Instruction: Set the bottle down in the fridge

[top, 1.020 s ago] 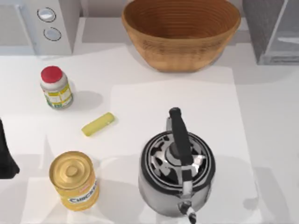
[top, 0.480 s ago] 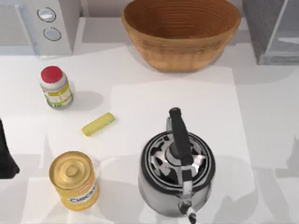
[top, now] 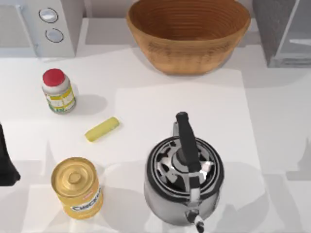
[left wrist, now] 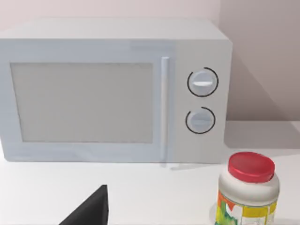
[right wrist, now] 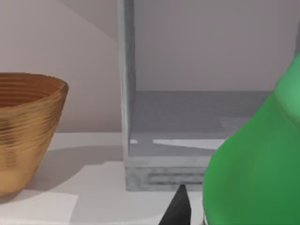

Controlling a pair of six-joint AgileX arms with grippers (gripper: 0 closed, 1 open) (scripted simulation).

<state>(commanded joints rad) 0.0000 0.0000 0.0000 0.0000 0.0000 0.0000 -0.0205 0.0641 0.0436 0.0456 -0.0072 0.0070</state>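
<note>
A green bottle [right wrist: 255, 164] looms close in the right wrist view, and my right gripper [right wrist: 211, 213] is shut on it, with one dark fingertip [right wrist: 177, 206] showing beside it. Straight ahead stands the fridge [right wrist: 126, 93], open, its grey inner floor bare. From above, the fridge [top: 272, 34] sits at the table's back right corner. My left arm [top: 6, 162] rests at the left edge of the table, and its dark fingertip [left wrist: 89, 211] faces the microwave.
A wicker basket [top: 188, 34] stands at the back middle, left of the fridge. A white microwave [top: 39, 24] is at the back left. On the table are a red-capped jar [top: 58, 91], a yellow stick [top: 102, 129], a yellow can [top: 77, 187] and a steel kettle [top: 184, 174].
A shadow has come in over the table's right edge in the top view and drifted a little. The objects and my left arm have not moved.
</note>
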